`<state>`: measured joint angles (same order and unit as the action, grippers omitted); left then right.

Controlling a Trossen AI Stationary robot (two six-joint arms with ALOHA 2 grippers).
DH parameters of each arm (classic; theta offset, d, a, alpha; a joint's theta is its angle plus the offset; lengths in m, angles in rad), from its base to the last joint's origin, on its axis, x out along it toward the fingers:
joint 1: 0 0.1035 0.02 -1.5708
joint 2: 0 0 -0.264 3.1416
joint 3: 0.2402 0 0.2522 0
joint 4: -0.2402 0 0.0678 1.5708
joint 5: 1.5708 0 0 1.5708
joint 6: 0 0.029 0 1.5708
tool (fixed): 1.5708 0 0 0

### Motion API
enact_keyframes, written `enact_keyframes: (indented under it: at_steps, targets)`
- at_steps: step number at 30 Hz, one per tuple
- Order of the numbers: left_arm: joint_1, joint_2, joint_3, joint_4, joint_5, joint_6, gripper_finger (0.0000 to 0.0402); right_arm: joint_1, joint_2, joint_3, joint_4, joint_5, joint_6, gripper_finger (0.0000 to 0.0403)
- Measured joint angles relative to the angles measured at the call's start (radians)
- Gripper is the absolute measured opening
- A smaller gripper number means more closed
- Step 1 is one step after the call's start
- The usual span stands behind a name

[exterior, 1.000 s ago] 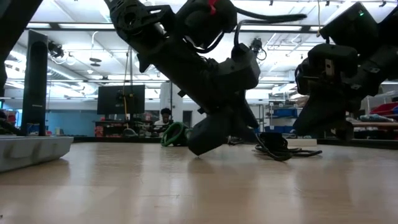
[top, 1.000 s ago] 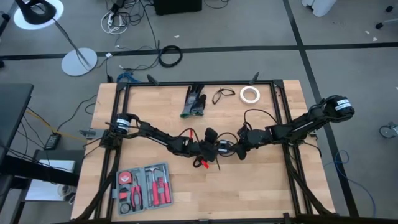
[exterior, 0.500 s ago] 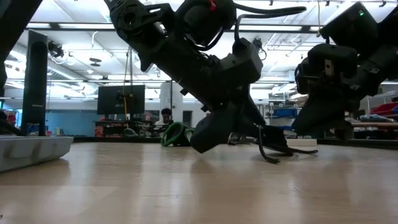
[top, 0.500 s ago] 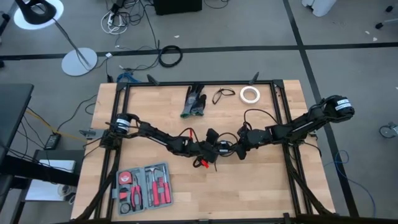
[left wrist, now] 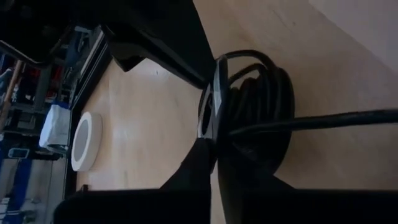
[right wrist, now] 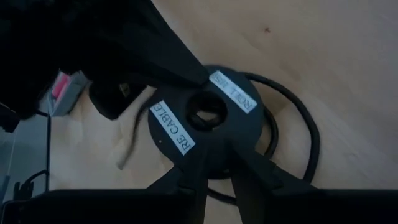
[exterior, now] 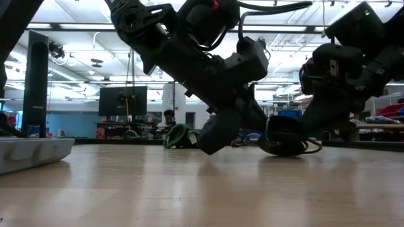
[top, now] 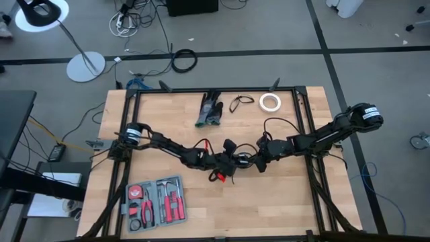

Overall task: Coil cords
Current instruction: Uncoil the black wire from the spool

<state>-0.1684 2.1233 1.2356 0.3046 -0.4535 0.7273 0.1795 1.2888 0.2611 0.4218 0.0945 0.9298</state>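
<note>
Cord bundle slightly higher; label "RE CABLE"

Grey carpeted floor surrounds the table, a white floor lamp standing beyond its far-left corner.

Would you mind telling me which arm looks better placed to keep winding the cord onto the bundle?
Probably the left: its hand is at the cord bundle, with the cord tail beside it. The right hand grips the bundle's disc.
</note>
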Motion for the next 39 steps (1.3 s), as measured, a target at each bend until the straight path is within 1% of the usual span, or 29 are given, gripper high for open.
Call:
enact_keyframes:
  at_steps: [4,9,12,14,16,18,20,23,28,32,39]
  targets:
    - [0.0,0.0,0.001,-0.008,-0.023,-0.002,0.0004,-0.001,-0.001,0.002,0.001,0.003,-0.016,0.0069]
    - [-0.006,0.002,0.015,-0.032,-0.064,-0.002,0.0002,-0.023,-0.039,0.003,-0.037,-0.048,-0.018,0.0069]
    - [-0.004,0.003,0.04,-0.077,-0.087,-0.003,0.0001,-0.034,-0.09,0.002,-0.048,-0.066,-0.037,0.0069]
    - [-0.002,0.004,0.054,-0.098,-0.124,-0.002,0.0001,-0.036,-0.128,0.002,-0.066,-0.074,-0.044,0.0069]
    - [0.001,0.001,0.07,-0.118,-0.178,0.0,0.0001,-0.033,-0.171,0.002,-0.115,-0.073,-0.05,0.0069]
    - [0.011,-0.017,0.073,-0.127,-0.191,-0.003,0.0001,-0.025,-0.216,0.002,-0.164,-0.064,-0.058,0.0069]
    - [0.021,-0.04,0.074,-0.13,-0.188,-0.011,0.0,-0.012,-0.269,0.001,-0.204,-0.033,-0.084,0.0069]
    - [0.032,-0.069,0.075,-0.129,-0.181,-0.026,0.0,0.015,-0.349,0.001,-0.251,0.021,-0.167,0.0068]
    - [0.042,-0.115,0.075,-0.144,-0.165,-0.033,0.0,0.078,-0.454,0.001,-0.348,0.164,-0.273,0.0063]
    - [0.046,-0.133,0.074,-0.157,-0.151,-0.073,0.0,0.118,-0.481,0.001,-0.373,0.213,-0.33,0.0055]
    - [0.054,-0.192,0.075,-0.138,-0.154,-0.162,0.0,0.206,-0.489,0.001,-0.304,0.342,-0.406,0.0052]
